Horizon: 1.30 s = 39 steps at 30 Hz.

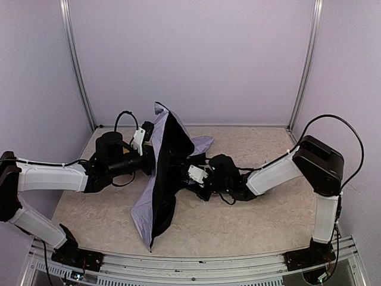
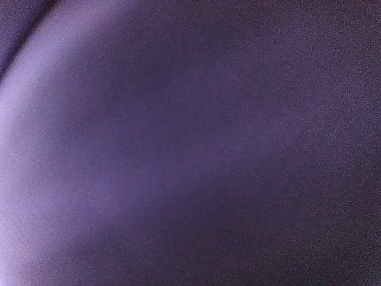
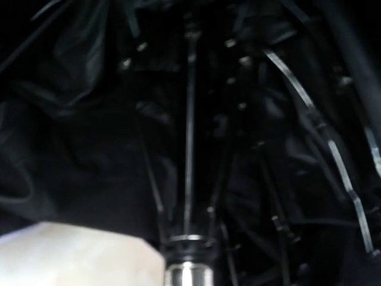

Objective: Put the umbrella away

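From above, the left gripper's fingers are hidden behind the umbrella point(image 1: 162, 179) canopy, and its wrist view is only blurred lavender fabric point(image 2: 178, 143). The right gripper point(image 1: 196, 175) ends among the folds of the black lining, so how its jaws stand cannot be told. Its own view shows no fingers, just a dim, blurred shaft point(image 3: 189, 131) cut off at the bottom edge beside a pale shape point(image 3: 77, 256) too blurred to name.

Reaches from the near left corner of the table point(image 1: 250, 226) with the left arm point(image 1: 50, 177), forearm level, left gripper point(image 1: 144, 159) closed, fingertips hidden. Reaches from the near right corner with the right arm point(image 1: 275, 171), elbow raised, forearm sloping down, right gripper point(image 1: 201, 177) low at centre, jaw setting unreadable.
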Available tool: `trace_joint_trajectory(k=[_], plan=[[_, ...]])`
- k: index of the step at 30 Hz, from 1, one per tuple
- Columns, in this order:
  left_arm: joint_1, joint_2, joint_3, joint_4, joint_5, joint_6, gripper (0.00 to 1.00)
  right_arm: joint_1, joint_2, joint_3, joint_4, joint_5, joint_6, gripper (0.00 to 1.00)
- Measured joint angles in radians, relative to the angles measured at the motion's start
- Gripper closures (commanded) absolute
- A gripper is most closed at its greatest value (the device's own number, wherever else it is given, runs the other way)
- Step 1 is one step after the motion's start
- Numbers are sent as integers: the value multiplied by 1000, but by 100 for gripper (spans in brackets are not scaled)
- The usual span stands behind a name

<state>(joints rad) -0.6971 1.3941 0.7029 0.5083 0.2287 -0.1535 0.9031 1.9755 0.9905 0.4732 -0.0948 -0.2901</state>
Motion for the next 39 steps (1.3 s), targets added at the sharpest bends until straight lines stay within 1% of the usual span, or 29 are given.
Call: trace_joint_trajectory(k=[2, 3, 5, 6, 7, 8, 9, 10, 13, 15, 18, 22, 24, 26, 28, 30, 32, 33, 35, 39], plan=[[0, 0, 0, 0, 0, 0, 100, 0, 2, -1, 21, 7, 1, 87], [0, 0, 0, 1, 0, 1, 100, 0, 2, -1, 29, 9, 2, 99], [0, 0, 0, 0, 0, 1, 99, 0, 2, 0, 36, 11, -1, 100], [0, 0, 0, 0, 0, 1, 85, 0, 2, 0, 35, 13, 0, 100], [0, 0, 0, 0, 0, 2, 68, 0, 1, 0, 33, 15, 1, 100], [0, -2, 0, -2, 0, 9, 47, -1, -3, 0, 28, 14, 2, 100], [0, -7, 0, -6, -1, 5, 36, -3, -10, 0, 18, 13, 5, 100], [0, -19, 1, -16, -1, 9, 29, -6, -23, 1, -3, 7, 8, 100], [0, -81, 5, -48, -22, 25, 13, -39, -85, 18, -91, -36, 26, 100], [-1, -145, 10, -68, -50, 45, 8, -89, -146, 40, -158, -92, 44, 100], [-4, -262, 20, -85, -99, 76, 2, -195, -248, 98, -251, -183, 76, 100], [-7, -395, 33, -86, -163, 111, 1, -342, -359, 271, -382, -298, 114, 100], [-7, -435, 33, -86, -186, 124, 2, -388, -397, 365, -432, -354, 119, 100], [-7, -458, 32, -86, -203, 136, 7, -408, -426, 441, -478, -410, 117, 100], [-7, -460, 29, -82, -206, 142, 14, -412, -446, 539, -547, -480, 108, 100], [-8, -448, 15, -82, -181, 151, 20, -410, -457, 612, -594, -533, 103, 100], [-26, -423, -10, -71, -138, 163, 21, -410, -467, 669, -624, -573, 108, 100], [-44, -408, -32, -55, -115, 171, 20, -409, -472, 692, -636, -589, 116, 100], [-91, -382, -84, -15, -72, 195, 14, -408, -482, 721, -643, -612, 139, 100], [-219, -306, -158, 63, 7, 264, 4, -408, -485, 746, -644, -625, 188, 100]])
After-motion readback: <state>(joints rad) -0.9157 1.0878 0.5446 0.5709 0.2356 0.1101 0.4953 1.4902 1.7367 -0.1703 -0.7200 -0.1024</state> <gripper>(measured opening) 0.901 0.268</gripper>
